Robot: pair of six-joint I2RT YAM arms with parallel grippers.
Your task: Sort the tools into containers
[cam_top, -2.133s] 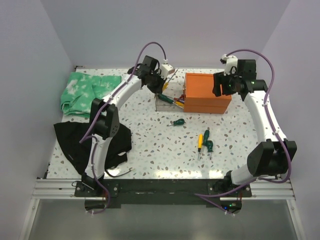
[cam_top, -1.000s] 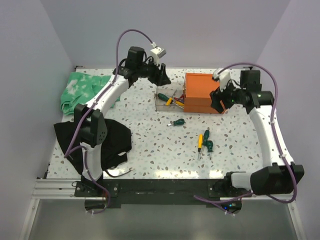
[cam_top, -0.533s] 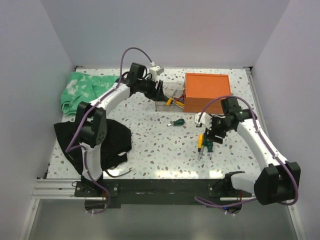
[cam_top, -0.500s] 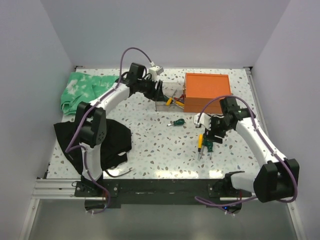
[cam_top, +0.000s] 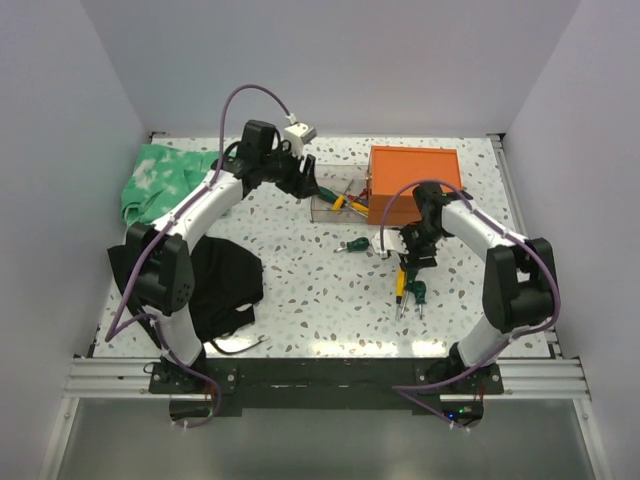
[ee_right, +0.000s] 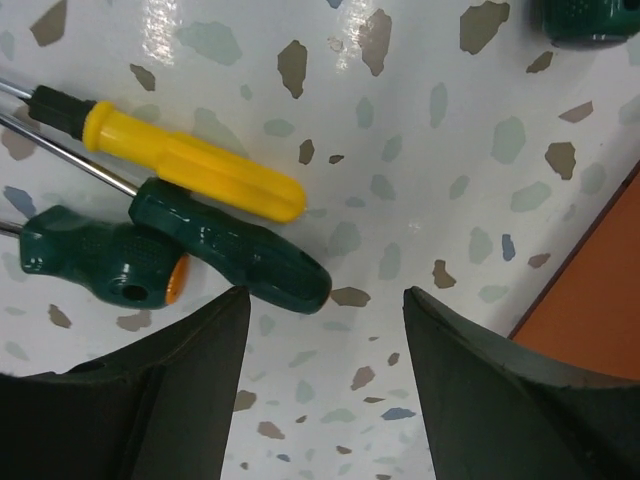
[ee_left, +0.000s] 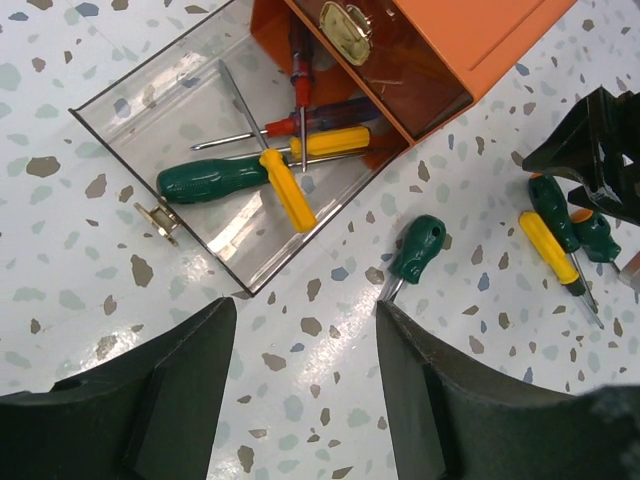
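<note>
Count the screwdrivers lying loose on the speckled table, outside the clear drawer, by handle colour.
Green-handled, metal-shafted screwdrivers: 3 (lone stubby one, slim one, stubby orange-capped one)
Yellow-handled, metal-shafted screwdriver: 1
Total: 4

Green cloth (cam_top: 165,185) crumpled in far-left corner of speckled table (cam_top: 310,290). Black cloth (cam_top: 230,285) bunched along left side, close to green one, toward near edge. Metal rail (cam_top: 110,378) along front.
</note>
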